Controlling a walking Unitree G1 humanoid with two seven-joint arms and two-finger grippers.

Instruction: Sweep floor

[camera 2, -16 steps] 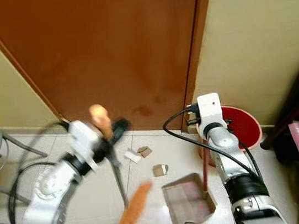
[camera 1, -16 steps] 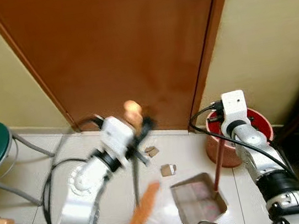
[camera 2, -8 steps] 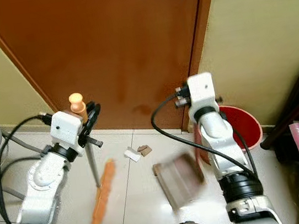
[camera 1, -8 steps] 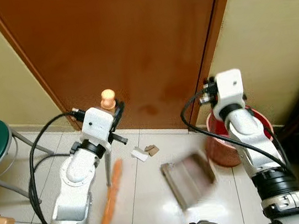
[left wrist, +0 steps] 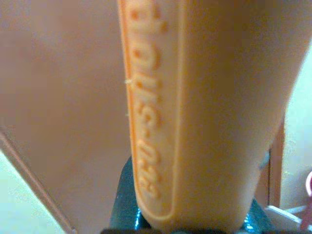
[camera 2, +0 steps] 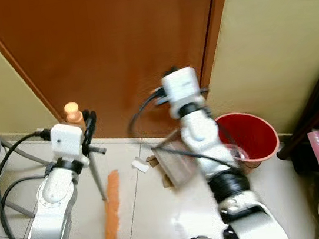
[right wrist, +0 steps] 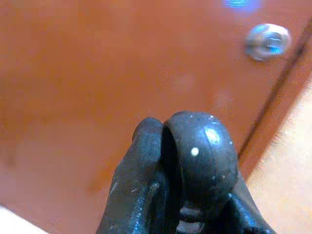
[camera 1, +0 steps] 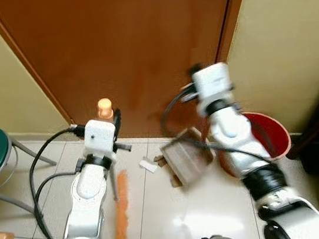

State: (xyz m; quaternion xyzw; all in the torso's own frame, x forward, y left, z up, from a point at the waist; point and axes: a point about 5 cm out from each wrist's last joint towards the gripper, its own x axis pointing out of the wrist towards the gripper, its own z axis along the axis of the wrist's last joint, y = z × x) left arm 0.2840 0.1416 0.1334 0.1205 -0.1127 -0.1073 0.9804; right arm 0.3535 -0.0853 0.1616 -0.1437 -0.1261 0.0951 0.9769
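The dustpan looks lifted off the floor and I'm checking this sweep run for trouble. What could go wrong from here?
1. The dustpan, raised and tilted on the right arm beside the red bucket, could spill anything it holds before reaching it.
2. Scraps on the tiles by the door may get missed.
3. The broom, held by the left gripper, hangs close to the left arm's cables and could snag them.

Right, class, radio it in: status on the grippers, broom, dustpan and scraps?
Left gripper shut on broom. Right gripper on dustpan handle, dustpan lifted near red bin. Scraps lie by door.
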